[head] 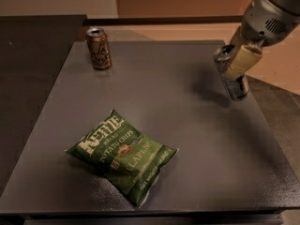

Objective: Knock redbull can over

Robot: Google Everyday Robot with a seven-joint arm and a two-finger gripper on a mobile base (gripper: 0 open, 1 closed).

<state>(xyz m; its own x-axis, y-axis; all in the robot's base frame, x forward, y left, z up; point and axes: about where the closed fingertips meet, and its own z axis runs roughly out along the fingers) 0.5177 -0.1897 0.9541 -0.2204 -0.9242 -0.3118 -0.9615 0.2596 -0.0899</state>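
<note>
The redbull can (236, 84) is at about 2 o'clock just above the dark table (187, 125), close to the right edge. It is not upright: its silver top leans toward 11 o'clock, while its base looks to be just off the surface. The gripper (242, 62) reaches in from 1 o'clock at the end of the grey arm (269, 15), and its tan end lies across the upper half of the can, touching it. It cannot be told whether the gripper is clasped round the can or only pressed against its side. The can is slim, tall and narrow-footed, so it probably tips easily. Its thin metal wall is stiff enough to take a sideways push but would dent under a hard squeeze, and the smooth skin is likely to slip against the pad. Nothing shows whether it is full or empty; if empty it would be light and might skid or roll once down. For tilting the can, contact high on the body, near the rim, gives the best leverage, whereas contact low down would merely slide it. The fall ought to go toward 9 or 10 o'clock, onto open table, not toward the near edge at 3 o'clock. The brown can (98, 48) at 11 o'clock and the green chip bag (123, 156) at 7 o'clock lie well apart from it.
</note>
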